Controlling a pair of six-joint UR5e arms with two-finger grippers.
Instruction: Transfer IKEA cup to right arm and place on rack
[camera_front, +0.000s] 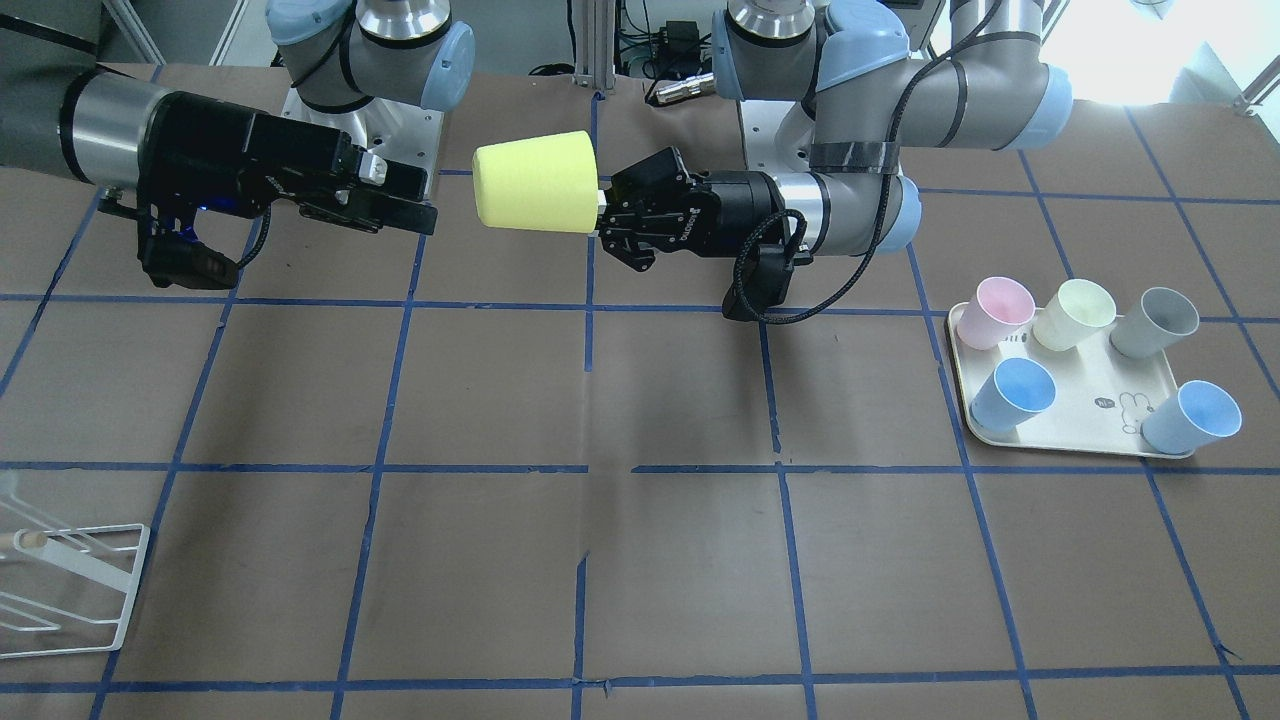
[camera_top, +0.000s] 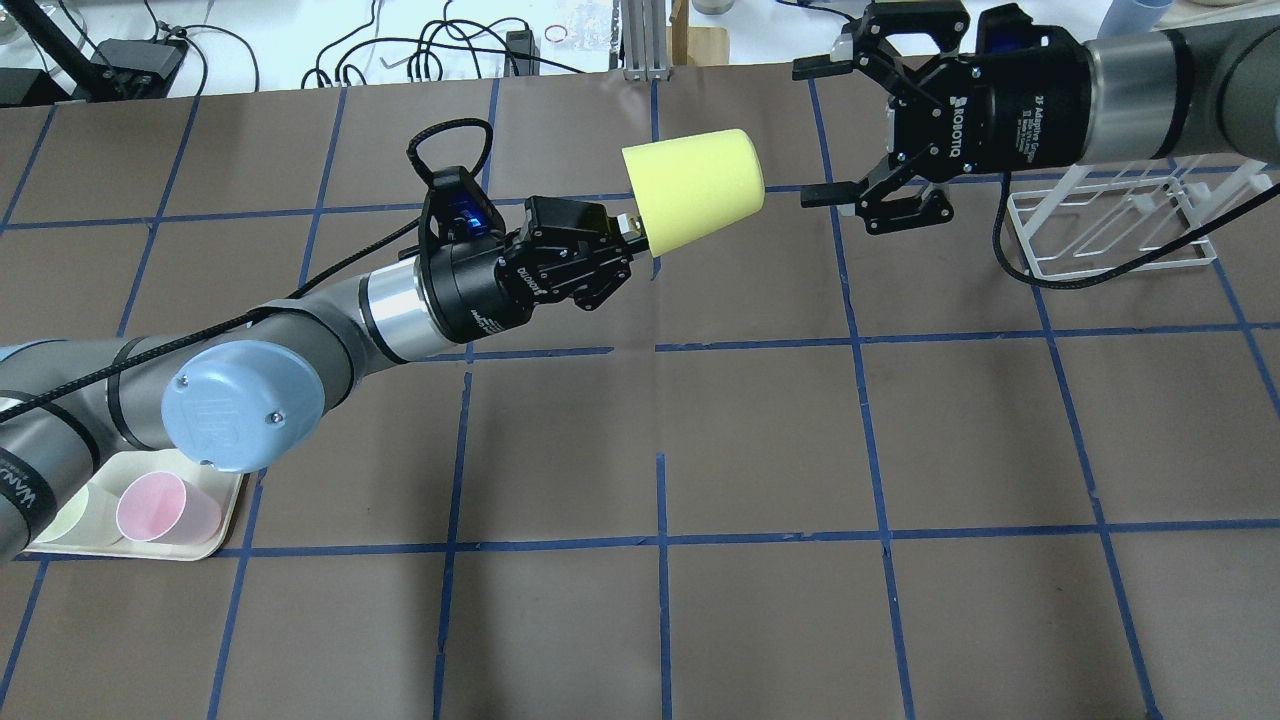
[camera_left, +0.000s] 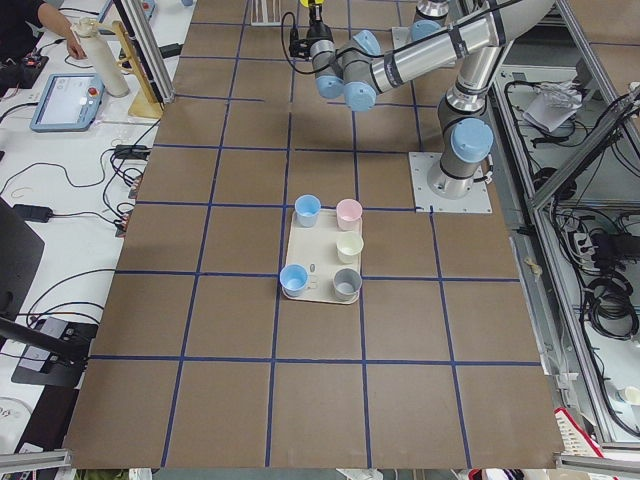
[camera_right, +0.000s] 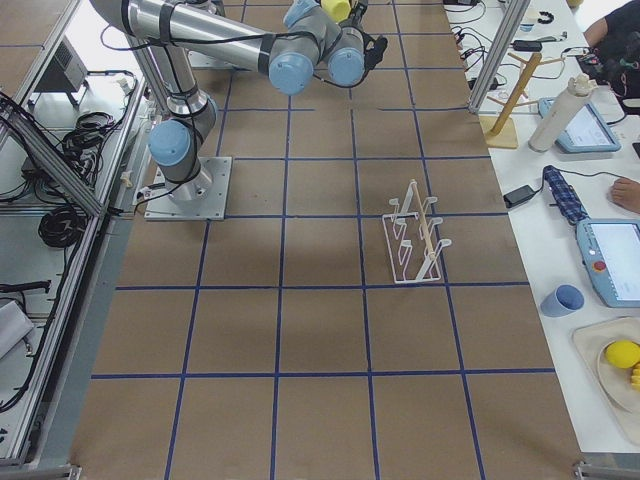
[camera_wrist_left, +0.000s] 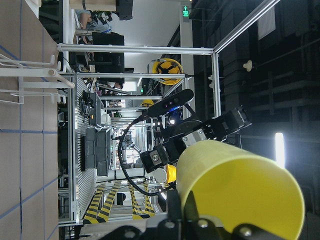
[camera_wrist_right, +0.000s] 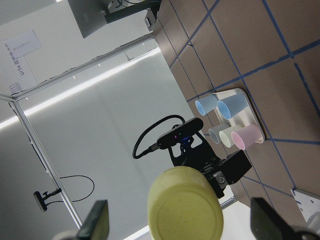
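Observation:
The lemon-yellow IKEA cup (camera_front: 535, 182) (camera_top: 695, 187) is held on its side above the table, its closed base towards the right arm. My left gripper (camera_top: 632, 228) (camera_front: 603, 207) is shut on the cup's rim. My right gripper (camera_top: 806, 133) (camera_front: 425, 200) is open, level with the cup's base and a short gap away from it, not touching. The right wrist view shows the cup's base (camera_wrist_right: 185, 212) between its spread fingers (camera_wrist_right: 97, 220). The white wire rack (camera_top: 1110, 225) (camera_front: 60, 590) stands on the table under the right arm.
A cream tray (camera_front: 1090, 400) (camera_top: 215, 520) on my left side holds pink, pale cream, grey and two light blue cups. The left arm's black cable (camera_front: 790, 290) hangs below its wrist. Blue tape lines grid the brown table.

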